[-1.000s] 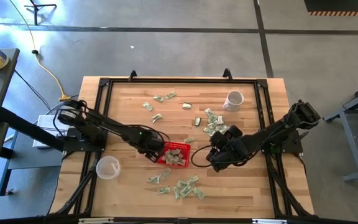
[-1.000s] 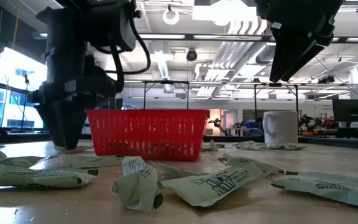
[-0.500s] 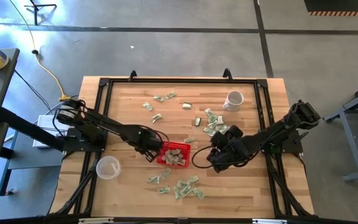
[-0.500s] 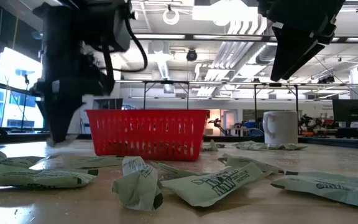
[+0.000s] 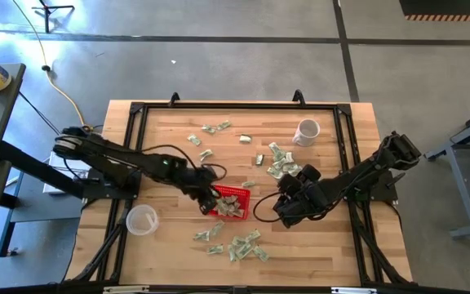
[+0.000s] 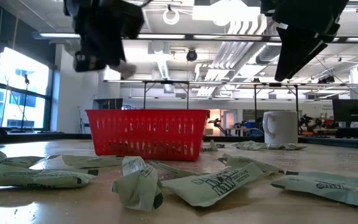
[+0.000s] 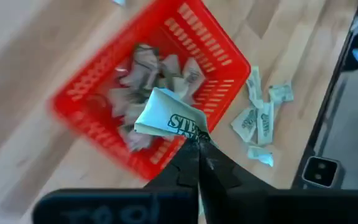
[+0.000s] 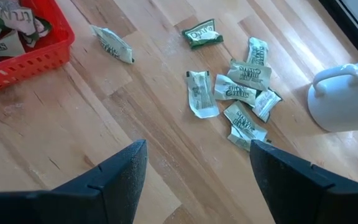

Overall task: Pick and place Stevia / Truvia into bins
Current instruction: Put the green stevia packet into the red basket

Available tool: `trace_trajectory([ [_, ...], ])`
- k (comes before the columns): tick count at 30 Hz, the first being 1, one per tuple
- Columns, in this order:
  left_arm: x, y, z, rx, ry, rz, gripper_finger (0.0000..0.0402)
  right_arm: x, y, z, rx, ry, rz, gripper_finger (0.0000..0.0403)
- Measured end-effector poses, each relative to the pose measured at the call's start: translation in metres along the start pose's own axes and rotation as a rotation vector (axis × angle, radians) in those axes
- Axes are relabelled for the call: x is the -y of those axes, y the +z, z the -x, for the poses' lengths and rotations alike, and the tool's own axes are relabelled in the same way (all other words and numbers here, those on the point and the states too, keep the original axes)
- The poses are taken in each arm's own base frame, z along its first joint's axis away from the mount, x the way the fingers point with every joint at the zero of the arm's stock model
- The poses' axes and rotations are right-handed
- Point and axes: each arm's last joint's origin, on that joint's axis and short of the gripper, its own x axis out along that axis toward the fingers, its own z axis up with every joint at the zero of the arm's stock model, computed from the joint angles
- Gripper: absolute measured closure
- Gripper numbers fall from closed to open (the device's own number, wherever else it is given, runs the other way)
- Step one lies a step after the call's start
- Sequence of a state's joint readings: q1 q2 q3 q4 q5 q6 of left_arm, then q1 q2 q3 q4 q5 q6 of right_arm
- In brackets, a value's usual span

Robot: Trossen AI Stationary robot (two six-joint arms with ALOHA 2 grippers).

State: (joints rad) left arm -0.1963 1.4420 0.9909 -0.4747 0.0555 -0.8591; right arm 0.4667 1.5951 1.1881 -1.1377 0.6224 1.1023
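My left gripper (image 5: 208,196) hangs above the left end of the red basket (image 5: 228,202), shut on one pale green and white Stevia sachet (image 7: 165,117). In the low view this gripper (image 6: 107,59) is well above the basket's rim (image 6: 146,114). Several sachets lie crumpled inside the basket (image 7: 143,74). My right gripper (image 8: 197,180) stands open over bare wood to the right of the basket, above and short of a cluster of sachets (image 8: 238,87). More sachets lie flat on the table near its front edge (image 5: 239,245) and toward the far side (image 5: 215,128). My left gripper pinches the sachet by one end (image 7: 190,132) between its two fingertips (image 7: 199,149). The fingers slant down from the table's left side. The rest of the sachet sticks out beyond the tips, creased and lifted clear, over the basket.
A white mug (image 5: 306,131) stands at the far right, beside the right-hand sachets. A clear plastic cup (image 5: 141,219) stands near the front left. A black frame (image 5: 137,114) runs round the wooden table top. Loose sachets lie close to the low camera (image 6: 210,183).
My left gripper stood down at the table, just left of the basket, and closed there on a sachet. It has since risen well above the basket's rim with the sachet, tipping as it went. My right gripper has kept still.
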Motion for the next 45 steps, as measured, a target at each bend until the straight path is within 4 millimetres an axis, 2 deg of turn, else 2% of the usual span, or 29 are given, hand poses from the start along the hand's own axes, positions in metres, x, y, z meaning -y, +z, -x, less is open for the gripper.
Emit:
trace_trajectory([
  [4, 0.001, 0.002, -0.026, 0.003, 0.004, -0.023, 0.0324, 0.0, -0.001, 0.0, -0.023, 0.013, 0.0, 0.0128],
  [8, 0.0, 0.003, -0.027, -0.009, 0.03, -0.01, 0.028, -0.003, -0.004, 0.002, -0.069, 0.045, 0.006, 0.0128],
  [13, 0.011, 0.009, 0.014, -0.029, 0.06, -0.044, 0.0225, -0.007, -0.011, 0.007, -0.093, 0.075, -0.017, 0.0128],
  [17, 0.005, 0.007, 0.049, -0.058, 0.276, -0.076, 0.0193, -0.005, -0.01, 0.005, -0.156, 0.085, -0.072, 0.0128],
  [19, -0.002, 0.003, 0.068, -0.039, 0.427, -0.079, 0.0185, -0.004, -0.007, 0.003, -0.201, 0.097, -0.091, 0.0128],
  [21, -0.015, 0.006, 0.081, -0.008, 0.506, -0.001, 0.0182, -0.001, -0.001, -0.003, -0.253, 0.107, -0.117, 0.0128],
  [24, -0.044, 0.025, 0.084, 0.017, 0.565, 0.152, 0.0186, 0.005, 0.008, -0.011, -0.287, 0.106, -0.137, 0.0128],
  [29, -0.09, 0.065, 0.063, 0.023, 0.489, 0.206, 0.0199, 0.012, 0.018, -0.019, -0.299, 0.103, -0.1, 0.0128],
  [34, -0.122, 0.085, 0.039, -0.056, 0.533, 0.106, 0.0199, 0.013, 0.018, -0.02, -0.307, 0.116, -0.043, 0.0128],
  [37, -0.131, 0.093, 0.02, -0.093, 0.531, 0.001, 0.0189, 0.013, 0.018, -0.02, -0.305, 0.115, -0.036, 0.0128],
  [40, -0.14, 0.097, 0.005, -0.125, 0.503, -0.018, 0.0174, 0.014, 0.02, -0.021, -0.298, 0.11, -0.045, 0.0128],
  [45, -0.149, 0.096, -0.016, -0.224, 0.501, -0.097, 0.0138, 0.018, 0.026, -0.026, -0.289, 0.088, -0.077, 0.0128],
])
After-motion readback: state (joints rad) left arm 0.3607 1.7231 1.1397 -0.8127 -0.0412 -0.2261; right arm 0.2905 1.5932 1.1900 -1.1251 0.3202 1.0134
